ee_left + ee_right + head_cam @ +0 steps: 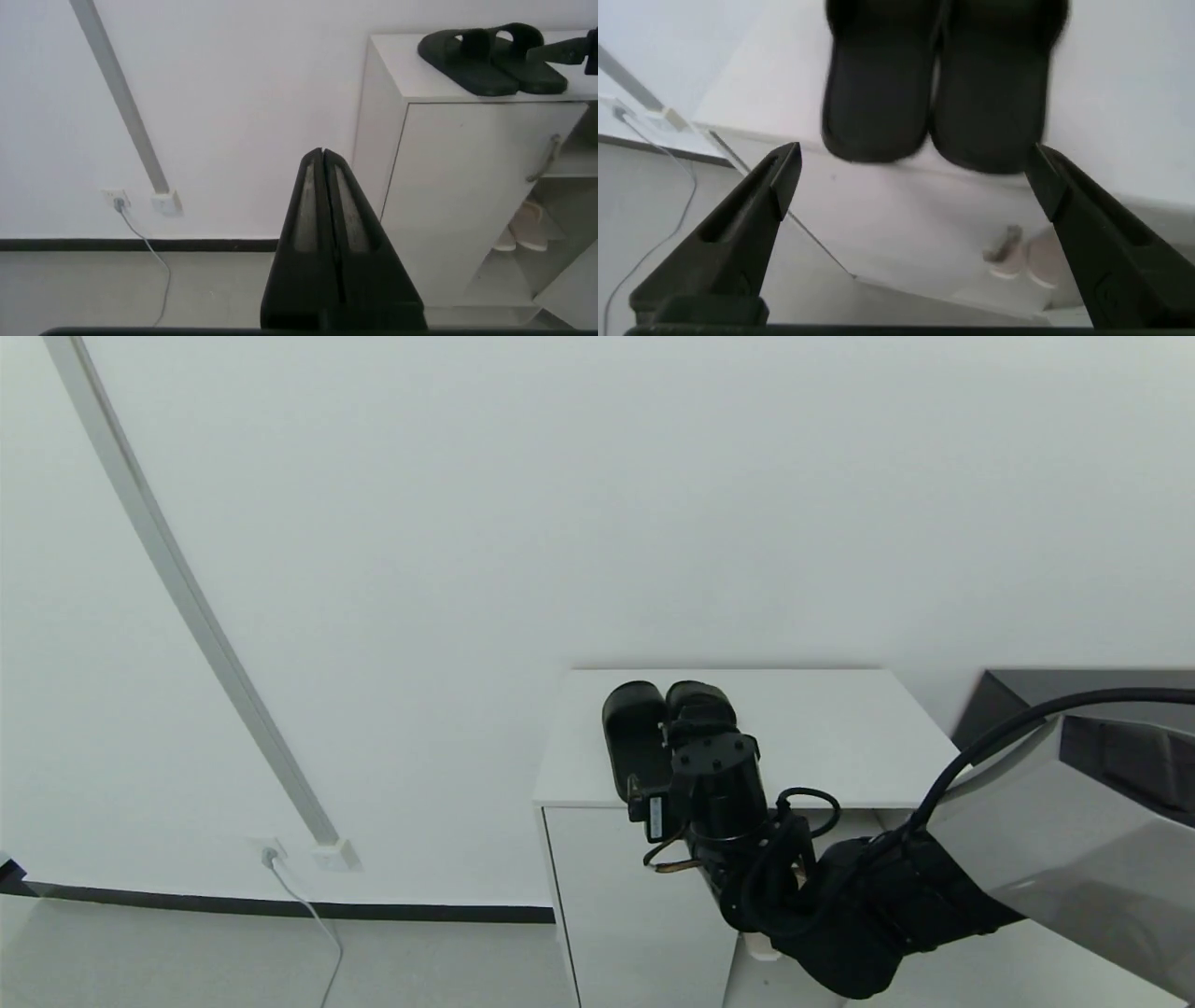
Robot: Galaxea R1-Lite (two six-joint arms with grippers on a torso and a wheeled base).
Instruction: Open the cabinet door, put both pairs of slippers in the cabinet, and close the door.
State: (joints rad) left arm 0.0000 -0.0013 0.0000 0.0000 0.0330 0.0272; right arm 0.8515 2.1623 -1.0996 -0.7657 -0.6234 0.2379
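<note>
A pair of black slippers (637,733) (491,56) (938,75) lies side by side on top of the white cabinet (840,737) (392,112). My right gripper (686,723) (915,154) hovers at the near ends of the black slippers, open, one finger on each side of the pair and nothing held. The cabinet's left door (467,187) is shut, its handle (547,159) at the free edge; the right side stands open. A light-coloured pair of slippers (523,229) (1018,261) rests on a shelf inside. My left gripper (322,159) is shut and empty, off to the cabinet's left.
A grey conduit (187,588) runs down the white wall to a small box. A wall socket (268,851) with a white cable sits near the floor left of the cabinet. A dark object (1074,709) stands to the cabinet's right. Open floor lies to the left.
</note>
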